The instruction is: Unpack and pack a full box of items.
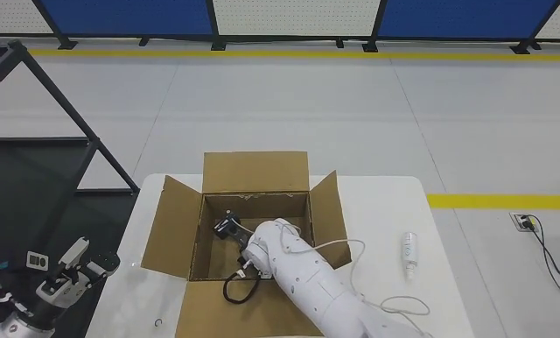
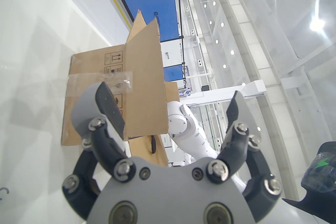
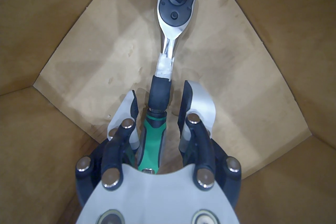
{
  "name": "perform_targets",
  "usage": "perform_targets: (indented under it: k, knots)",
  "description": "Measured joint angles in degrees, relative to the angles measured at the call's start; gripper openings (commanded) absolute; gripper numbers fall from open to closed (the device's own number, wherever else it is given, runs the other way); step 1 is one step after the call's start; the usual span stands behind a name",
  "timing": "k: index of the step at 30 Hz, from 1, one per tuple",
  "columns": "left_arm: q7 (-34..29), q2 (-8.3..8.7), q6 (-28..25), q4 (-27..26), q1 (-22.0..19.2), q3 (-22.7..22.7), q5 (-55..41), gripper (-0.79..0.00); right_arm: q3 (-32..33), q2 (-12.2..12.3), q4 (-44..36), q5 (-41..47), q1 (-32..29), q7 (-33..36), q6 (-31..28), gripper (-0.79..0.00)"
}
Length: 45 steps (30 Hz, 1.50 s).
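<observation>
Box (image 1: 255, 172) is open on counter (image 1: 376, 207), flaps out. Your R claw (image 3: 160, 89) is down inside it, part-open, fingers either side of the ratchet (image 3: 177, 1) handle w/ small gaps, not clamped. Ratchet lies flat on box floor, handle end hidden under claw. From top, arm covers part of box interior. L claw (image 2: 170, 100) wide, holding nothing, off counter's edge. White tube (image 1: 409, 250) on counter, well apart from box.
</observation>
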Motion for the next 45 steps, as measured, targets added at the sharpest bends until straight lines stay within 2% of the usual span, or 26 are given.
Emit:
perform_targets:
  k: [3, 8, 11, 19, 21, 25, 29, 39, 45]
  knots:
    - [0.0, 0.0, 0.0, 0.0, 0.0, 0.0, 0.0, 0.0, 0.01, -0.36, 0.61, -0.4, 0.06, -0.05, -0.58, -0.511]
    - [0.0, 0.0, 0.0, 0.0, 0.0, 0.0, 0.0, 0.0, 0.18, -0.91, 1.7, -0.66, 0.21, 1.02, -1.65, -0.566]
    - [0.0, 0.0, 0.0, 0.0, 0.0, 0.0, 0.0, 0.0, 0.33, -1.17, 2.2, -0.76, 0.36, 1.53, -2.05, -0.517]
    - [0.0, 0.0, 0.0, 0.0, 0.0, 0.0, 0.0, 0.0, 1.02, -1.66, 3.22, -0.62, 0.7, 2.48, -1.38, -0.6]
    - [0.0, 0.0, 0.0, 0.0, 0.0, 0.0, 0.0, 0.0, 1.2, -1.76, 3.32, -0.53, 0.88, 3.02, -1.04, -0.576]
    - [0.0, 0.0, 0.0, 0.0, 0.0, 0.0, 0.0, 0.0, 1.59, -1.87, 3.51, -0.43, 1.22, 3.71, -0.95, -0.474]
    - [0.0, 0.0, 0.0, 0.0, 0.0, 0.0, 0.0, 0.0, 1.77, -1.98, 3.25, -0.74, 1.24, 3.03, -0.71, -0.456]
    - [0.0, 0.0, 0.0, 0.0, 0.0, 0.0, 0.0, 0.0, 2.05, -2.17, 3.3, -1.99, 1.02, 0.01, 0.78, -0.493]
    - [0.0, 0.0, 0.0, 0.0, 0.0, 0.0, 0.0, 0.0, 2.46, -2.16, 4.0, -1.86, 0.66, 0.76, -0.62, -0.52]
